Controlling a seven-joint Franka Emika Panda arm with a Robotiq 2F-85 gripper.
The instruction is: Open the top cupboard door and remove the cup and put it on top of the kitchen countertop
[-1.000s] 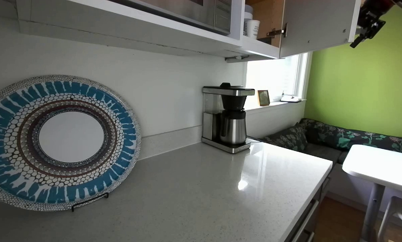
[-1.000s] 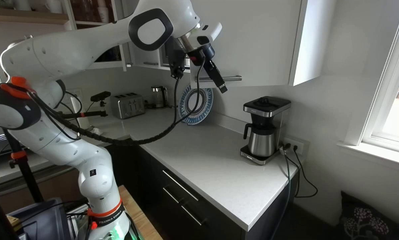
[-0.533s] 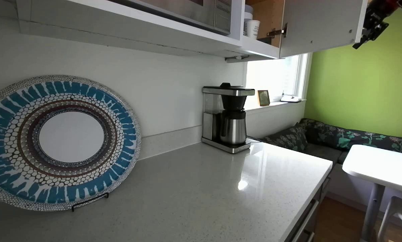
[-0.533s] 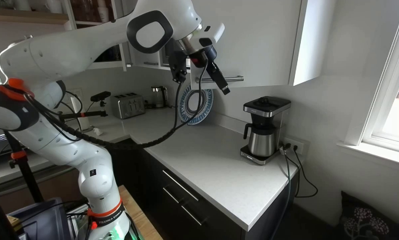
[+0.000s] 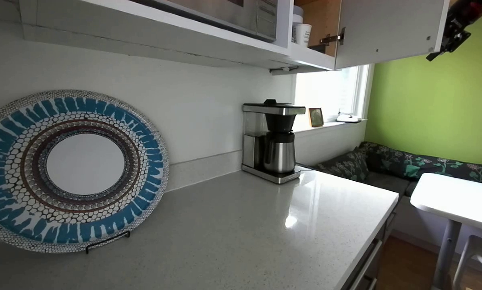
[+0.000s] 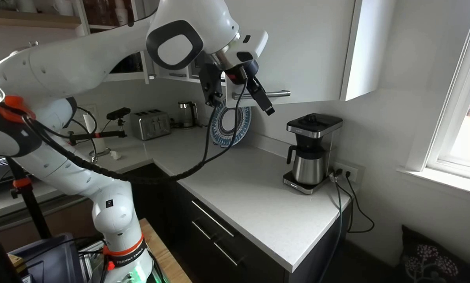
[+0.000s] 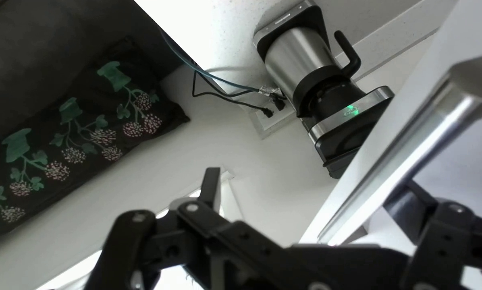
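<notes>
Several things may go wrong from here, in my judgement, and I take them from left to right as they lie in an exterior view. At far left the large painted plate (image 5: 73, 171) stands well apart from the open cupboard (image 5: 320, 20), so for it I expect little danger. Next is the worktop (image 5: 229, 229), where the task should end, and on it the coffee maker (image 5: 271, 139); something dropped from above could hit this machine. The cup (image 5: 304, 34) stands upright inside the cupboard, near its front edge and beside another white container (image 5: 298, 19); a clumsy reach could tip it out or push its neighbour. Further right, the top cupboard door (image 5: 386, 34) is open, but it could swing back and block the way if its bar handle (image 7: 394, 165) is bumped or gets caught. Last, near the door's free edge, is the hand (image 7: 311, 187): the wrist view shows its two fingers (image 7: 211, 187) wide apart, and the bar handle seems to pass between them, closer to one. It squeezes nothing and holds no cup; whether a finger touches the bar, I cannot tell.
</notes>
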